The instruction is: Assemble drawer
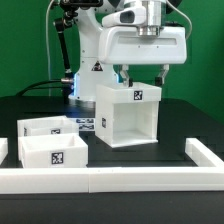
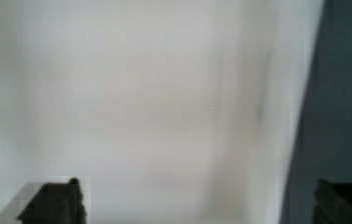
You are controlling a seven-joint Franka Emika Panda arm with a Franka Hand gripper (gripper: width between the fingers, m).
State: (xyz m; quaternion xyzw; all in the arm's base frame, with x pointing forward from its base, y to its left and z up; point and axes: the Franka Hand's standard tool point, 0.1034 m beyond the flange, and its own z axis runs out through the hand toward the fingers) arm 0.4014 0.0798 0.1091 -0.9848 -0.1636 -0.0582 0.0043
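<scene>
The drawer's tall white housing [image 1: 125, 115] stands upright at the table's middle, open side to the front, with a tag on its top. Two open-topped white trays lie at the exterior view's left: one in front [image 1: 52, 152] with a tag on its face, one behind it [image 1: 45, 127]. My gripper [image 1: 140, 76] hangs just above the housing's top, fingers wide apart and holding nothing. In the wrist view the gripper [image 2: 201, 203] looks down on the housing's blurred white surface [image 2: 137, 100]. One fingertip [image 2: 57, 202] is over the white, the other [image 2: 345, 202] over the dark table.
A long low white border wall [image 1: 110, 178] runs along the front and turns back at the exterior view's right [image 1: 205, 155]. The marker board [image 1: 85, 123] lies between the trays and the housing. The robot's base [image 1: 90, 50] stands behind.
</scene>
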